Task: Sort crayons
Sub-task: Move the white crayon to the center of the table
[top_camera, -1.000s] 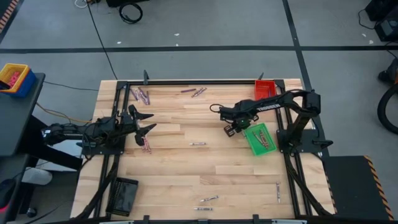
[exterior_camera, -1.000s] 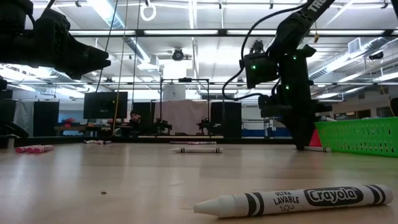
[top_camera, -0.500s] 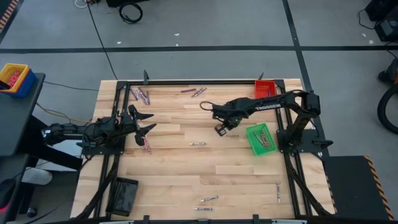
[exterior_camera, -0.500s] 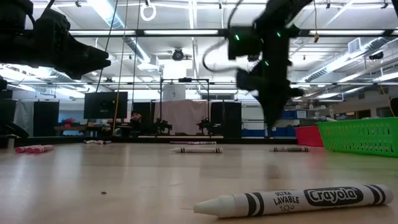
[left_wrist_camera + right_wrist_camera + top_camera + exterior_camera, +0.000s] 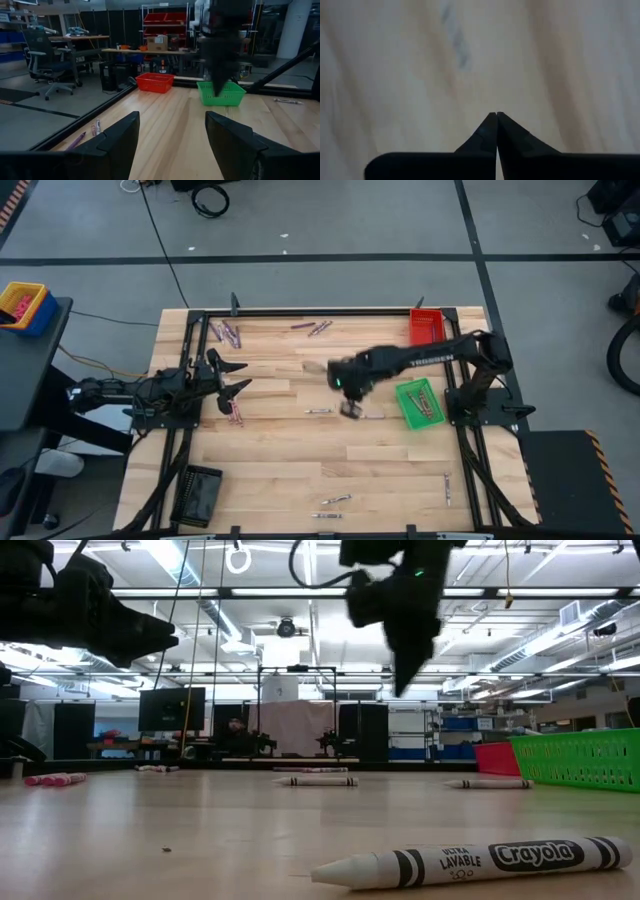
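Observation:
Crayons lie scattered on the wooden table: a pale one (image 5: 318, 411) at the middle, one (image 5: 372, 416) beside my right gripper, a few pinkish-red ones by my left gripper, and small groups at the far edge (image 5: 228, 333) and the near edge (image 5: 335, 500). My right gripper (image 5: 350, 406) hangs over the table's middle, pointing down. Its fingers are shut and empty in the right wrist view (image 5: 496, 116), and it stands well above the table in the low view (image 5: 400, 688). My left gripper (image 5: 237, 378) waits at the table's left side, open and empty (image 5: 170, 145).
A green tray (image 5: 418, 402) holding crayons stands at the right, a red tray (image 5: 425, 323) at the far right corner, and a black tray (image 5: 200, 493) at the near left. A white crayon (image 5: 480, 860) lies close to the low camera. One crayon (image 5: 447, 488) lies near the right edge.
My right gripper has swung from beside the green tray toward the table's left edge and has risen higher above the table. A crayon shows lying on the table where it stood before.

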Robot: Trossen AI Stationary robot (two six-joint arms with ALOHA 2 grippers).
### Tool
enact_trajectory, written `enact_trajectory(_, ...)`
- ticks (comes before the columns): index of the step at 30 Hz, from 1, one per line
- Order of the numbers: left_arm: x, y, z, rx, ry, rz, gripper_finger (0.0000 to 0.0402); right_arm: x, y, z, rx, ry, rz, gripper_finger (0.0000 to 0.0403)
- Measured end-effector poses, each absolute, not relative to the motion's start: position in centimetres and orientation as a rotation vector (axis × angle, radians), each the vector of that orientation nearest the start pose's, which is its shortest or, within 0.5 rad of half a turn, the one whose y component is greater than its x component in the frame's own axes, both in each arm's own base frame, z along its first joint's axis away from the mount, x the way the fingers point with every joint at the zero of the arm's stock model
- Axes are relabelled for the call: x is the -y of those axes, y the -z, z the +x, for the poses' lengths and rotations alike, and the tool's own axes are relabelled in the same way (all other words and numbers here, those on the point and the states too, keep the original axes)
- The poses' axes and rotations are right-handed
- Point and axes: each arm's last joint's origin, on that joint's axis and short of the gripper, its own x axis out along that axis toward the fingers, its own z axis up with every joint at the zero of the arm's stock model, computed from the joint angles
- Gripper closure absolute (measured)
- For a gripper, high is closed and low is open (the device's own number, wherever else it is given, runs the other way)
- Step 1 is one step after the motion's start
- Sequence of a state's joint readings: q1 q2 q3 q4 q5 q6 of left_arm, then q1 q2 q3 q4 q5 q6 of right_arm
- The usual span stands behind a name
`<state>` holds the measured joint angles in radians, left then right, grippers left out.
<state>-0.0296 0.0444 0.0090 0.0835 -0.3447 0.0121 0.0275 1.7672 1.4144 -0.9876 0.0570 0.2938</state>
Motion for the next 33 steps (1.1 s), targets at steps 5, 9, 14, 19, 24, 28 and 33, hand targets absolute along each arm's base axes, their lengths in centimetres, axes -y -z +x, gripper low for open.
enact_trajectory(5, -0.7, -17.1, 9.8, 0.04, -0.315, 0.004, 0.0162, -5.6, -21.8, 32.3, -1.446, 0.183, 0.043, 0.036)
enact_trajectory(9, -0.7, -17.1, 9.8, 0.04, -0.315, 0.004, 0.0162, -7.9, -19.8, 31.1, -1.473, 0.157, 0.053, 0.0328)
enact_trajectory(14, -0.7, -17.1, 9.8, 0.04, -0.315, 0.004, 0.0162, -8.9, -18.1, 29.9, -1.506, 0.157, 0.061, 0.0292)
enact_trajectory(19, -0.7, -17.1, 9.8, 0.04, -0.315, 0.004, 0.0162, -9.2, -16.9, 29.2, -1.533, 0.151, 0.11, 0.0285)
enact_trajectory(24, -0.7, -17.1, 9.8, 0.04, -0.315, 0.004, 0.0162, -10.4, -15.5, 28.1, -1.535, 0.111, 0.079, 0.0286)
enact_trajectory(28, -0.7, -17.1, 9.8, 0.04, -0.315, 0.004, 0.0162, -11.0, -14.6, 27.6, -1.509, 0.119, 0.07, 0.0286)
enact_trajectory(33, -0.7, -17.0, 9.8, 0.039, -0.315, 0.004, 0.0162, -11.6, -13.7, 27.5, -1.441, 0.076, 0.07, 0.0286)
